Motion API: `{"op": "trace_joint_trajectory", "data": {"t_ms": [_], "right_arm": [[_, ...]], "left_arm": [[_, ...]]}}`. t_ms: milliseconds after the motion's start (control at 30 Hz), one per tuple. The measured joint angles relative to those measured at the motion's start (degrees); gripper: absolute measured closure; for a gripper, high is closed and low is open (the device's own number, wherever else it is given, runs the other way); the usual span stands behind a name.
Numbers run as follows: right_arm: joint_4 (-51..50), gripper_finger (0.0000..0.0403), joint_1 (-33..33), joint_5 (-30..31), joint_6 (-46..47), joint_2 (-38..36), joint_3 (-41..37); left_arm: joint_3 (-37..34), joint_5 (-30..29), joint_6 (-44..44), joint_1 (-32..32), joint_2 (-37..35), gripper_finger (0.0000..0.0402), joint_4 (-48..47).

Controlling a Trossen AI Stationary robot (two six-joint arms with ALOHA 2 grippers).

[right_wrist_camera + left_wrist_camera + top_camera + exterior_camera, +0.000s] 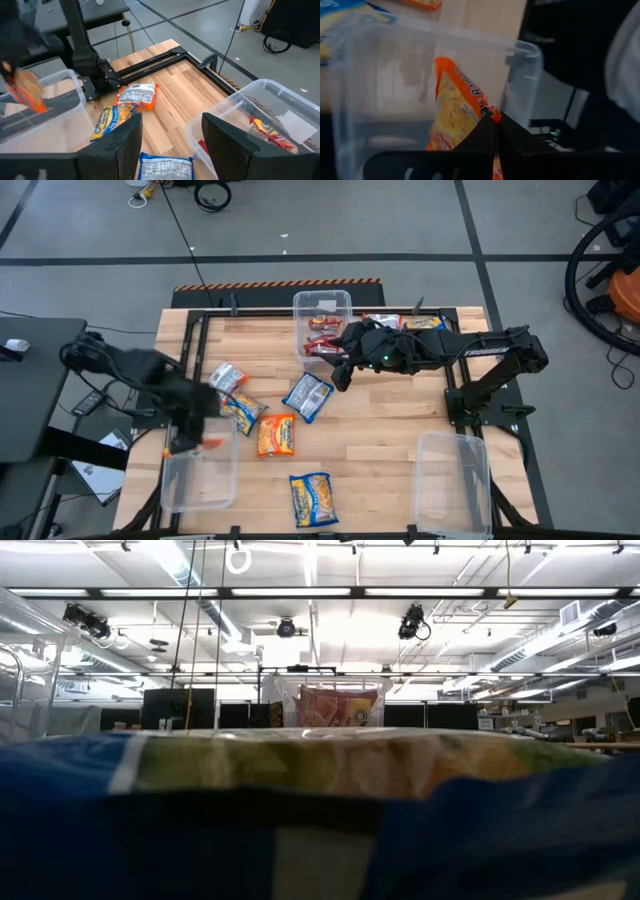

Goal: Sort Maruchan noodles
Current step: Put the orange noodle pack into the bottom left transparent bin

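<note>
Wooden plank desk (400,410), black rails along its edges. Three clear bins stand on it: one at the far edge (322,305) holding red packets, one at the near left corner (198,480), one at the near right corner (452,480). Loose on the wood: an orange packet (276,435), a blue-and-white packet (308,396), a blue-and-yellow packet (313,499) by the near edge, two more packets (236,395) left of centre.

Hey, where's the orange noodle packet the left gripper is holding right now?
The orange packet hangs pinched in the left gripper, just above the clear bin at the table's front-left corner in the high view.
</note>
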Motion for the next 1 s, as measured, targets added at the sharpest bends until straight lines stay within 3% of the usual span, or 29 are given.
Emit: {"op": "trace_joint_trajectory", "data": {"t_ms": [167,333,533,733,1000], "right_arm": [[-0.1,0.0192,1.7,0.0,0.0,0.0,0.0],[-0.3,0.0192,3.4,0.2,1.5,0.0,0.0],[-0.5,0.0192,5.0,0.9,2.6,0.0,0.0],[-0.5,0.0192,5.1,2.1,2.5,0.0,0.0],[-0.4,0.0192,4.9,2.2,2.6,0.0,0.0]], "left_arm": [[-14.5,0.7,2.7,-1.6,0.0,0.0391,5.5],[-23.0,-1.8,4.5,-1.6,0.0,0.0391,12.6],[-26.8,-5.4,7.5,-1.3,0.0,0.0391,14.6],[-29.1,9.3,7.3,-0.1,0.0,0.0391,18.6],[-30.6,9.6,11.8,3.6,1.3,0.0391,21.0]]}}
